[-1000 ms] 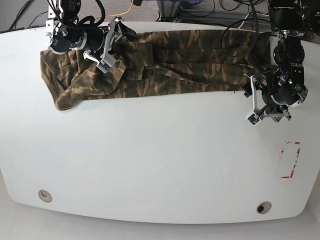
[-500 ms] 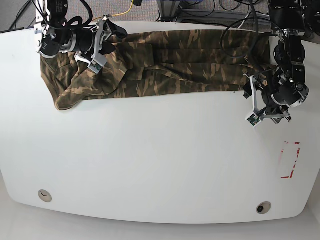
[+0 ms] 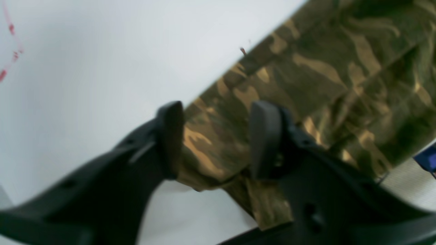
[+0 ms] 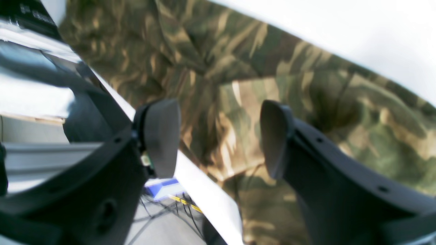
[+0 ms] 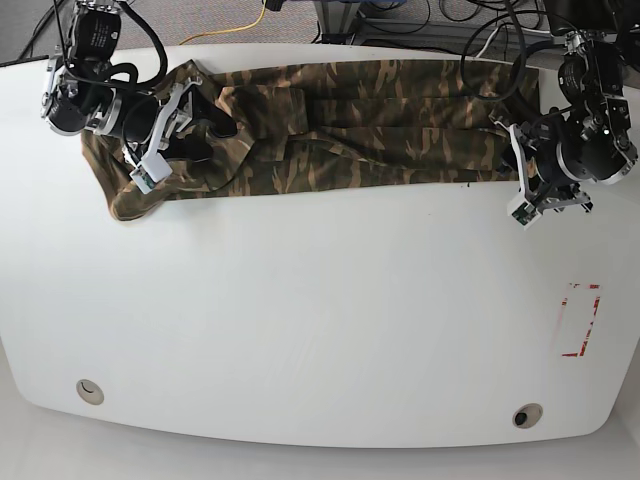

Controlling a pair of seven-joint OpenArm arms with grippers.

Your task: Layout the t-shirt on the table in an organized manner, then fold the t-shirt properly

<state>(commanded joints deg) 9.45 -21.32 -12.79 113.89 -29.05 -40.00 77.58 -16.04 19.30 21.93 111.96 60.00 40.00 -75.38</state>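
Note:
The camouflage t-shirt (image 5: 360, 125) lies stretched in a long crumpled band along the far side of the white table (image 5: 320, 320), bunched into a lump at its left end. My right gripper (image 5: 205, 105) hovers open over that left part; in the right wrist view its fingers (image 4: 161, 136) straddle folded cloth (image 4: 238, 85) beside the table's far edge, holding nothing. My left gripper (image 5: 514, 168) is open at the shirt's right end. In the left wrist view its fingertips (image 3: 170, 136) span the hem of the t-shirt (image 3: 306, 75) near a corner, over the bare table (image 3: 102, 51).
A red-marked rectangle (image 5: 580, 320) sits near the right edge. Two round grommet holes (image 5: 90, 391) (image 5: 527, 415) lie along the front edge. Cables and equipment (image 5: 400, 20) crowd the floor behind the far edge.
The right gripper has slid left and slightly nearer along the shirt. The left gripper has moved from the bare table up toward the shirt's right end. Both stayed open.

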